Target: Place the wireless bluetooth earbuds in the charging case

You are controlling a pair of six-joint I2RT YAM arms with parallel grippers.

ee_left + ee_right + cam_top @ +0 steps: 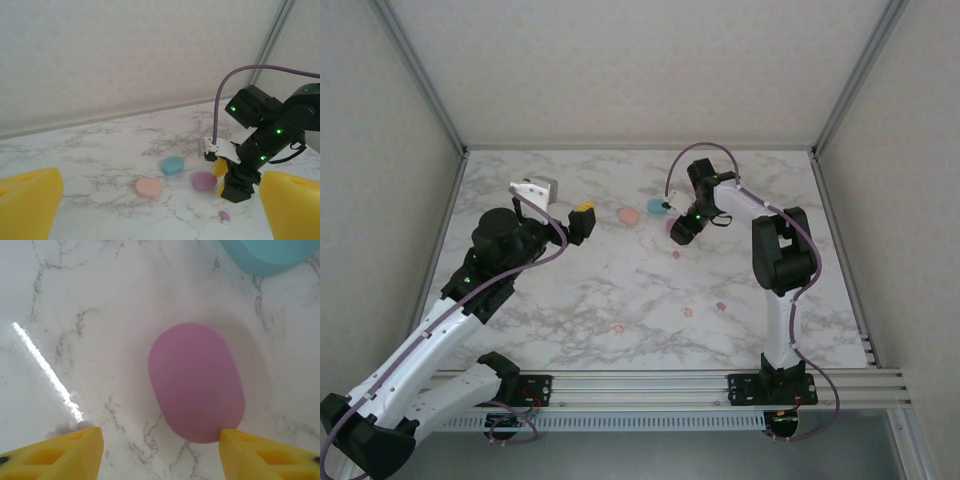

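Three oval charging cases lie at the back of the marble table: pink (629, 215), teal (656, 207) and purple (204, 181). Tiny earbuds are scattered nearer the arms: a purple one (675, 254), another purple one (721, 306), and two orange-pink ones (687, 312) (618, 328). My right gripper (162, 452) is open and low over the table. The closed purple case (196, 382) lies just ahead of its fingertips, its near end at the right fingertip (235, 440). My left gripper (160, 210) is open and empty, left of the cases and facing them.
The teal case (270, 257) lies just beyond the purple one. The pink case (149, 187) and teal case (173, 165) sit close together. A purple earbud (225, 216) lies beside the right gripper (220, 177). Walls enclose the table on three sides.
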